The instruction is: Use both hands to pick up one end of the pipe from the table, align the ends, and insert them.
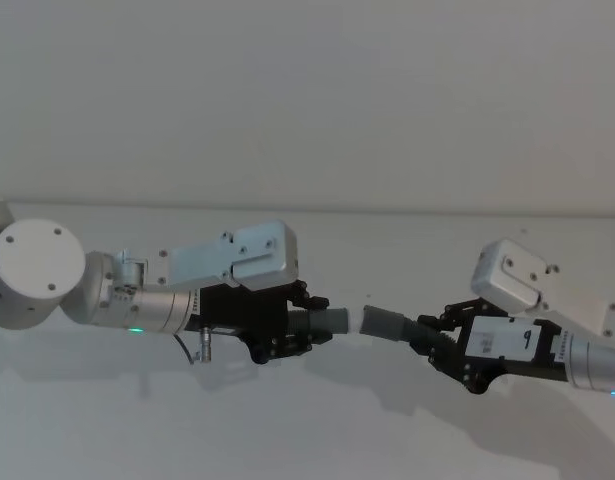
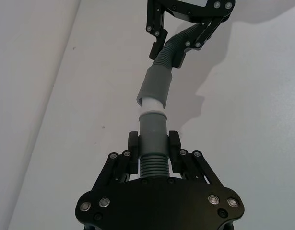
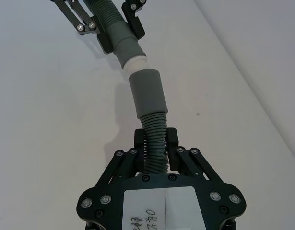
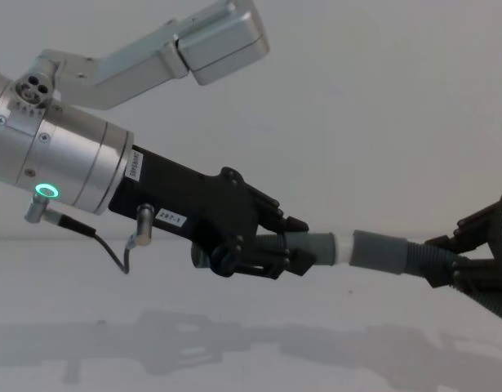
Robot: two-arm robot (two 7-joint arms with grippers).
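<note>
Left fingers [image 2: 134,149]: pressed from both sides on the rear part of the smooth cuff of my first hose piece [image 2: 153,141], where the ribs begin.
Left gripper [image 2: 153,151]: it pinches this hose piece and holds it in the air above the table [image 1: 317,420], pointing toward my right side.
First cuff [image 2: 152,125]: grey and smooth, it sticks out past my left fingertips; at its front there is a white tip [image 2: 151,106].
Right fingers [image 3: 141,143]: pressed on the ribs of my second hose piece [image 3: 155,139], some way behind its cuff.
Right gripper [image 3: 155,146]: it pinches the second piece, also lifted off the table, pointing toward my left gripper.
Second cuff [image 3: 147,92]: wider and grey, with its open end facing the white tip.
Meeting of the two ends: the white tip reaches the mouth of the second cuff and the two pieces make nearly one line with a small bend; how deep the tip goes in, I cannot tell.
Place of the pipe: in the air between my two grippers, over the middle of the tabletop, away from its far edge.
Left wrist [image 4: 67,167]: silver, with a green ring [image 4: 46,192] glowing.
Shadows [image 4: 193,339]: grey shapes of my arms lie on the white tabletop under them.
</note>
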